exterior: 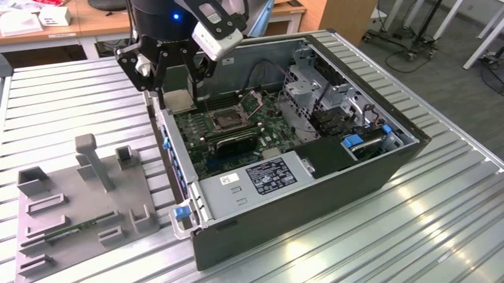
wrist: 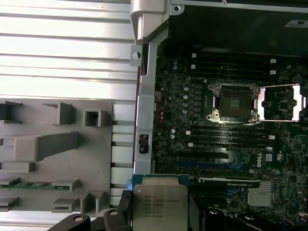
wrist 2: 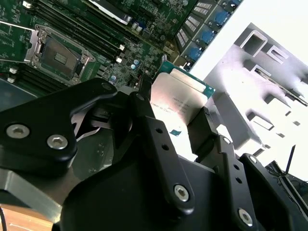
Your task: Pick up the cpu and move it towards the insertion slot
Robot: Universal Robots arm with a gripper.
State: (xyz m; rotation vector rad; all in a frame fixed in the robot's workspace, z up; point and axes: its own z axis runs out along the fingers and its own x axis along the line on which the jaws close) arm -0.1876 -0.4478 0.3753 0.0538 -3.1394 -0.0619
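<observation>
You have the cpu (wrist: 160,206), a small flat square chip with a silvery metal top and a green rim, pinched between the black fingers (wrist 2: 156,139) of the gripper (exterior: 174,97), which are closed onto two of its opposite edges. Being square, it has no long axis; in both wrist views its metal face is turned toward the camera, and it lies roughly flat between the fingers.

In the exterior view you see the chip held above the far left corner of the open dark-grey computer case (exterior: 331,177), at the exterior view's left side of the green motherboard (exterior: 228,144). The insertion slot (wrist: 234,102), a square dark socket in a silver metal frame, lies open on the board, apart from the chip, with long black memory slots (wrist: 226,137) just beside it.

Outside the case wall sits a grey plastic fixture tray (exterior: 79,206) on the ribbed metal table (exterior: 71,106).
</observation>
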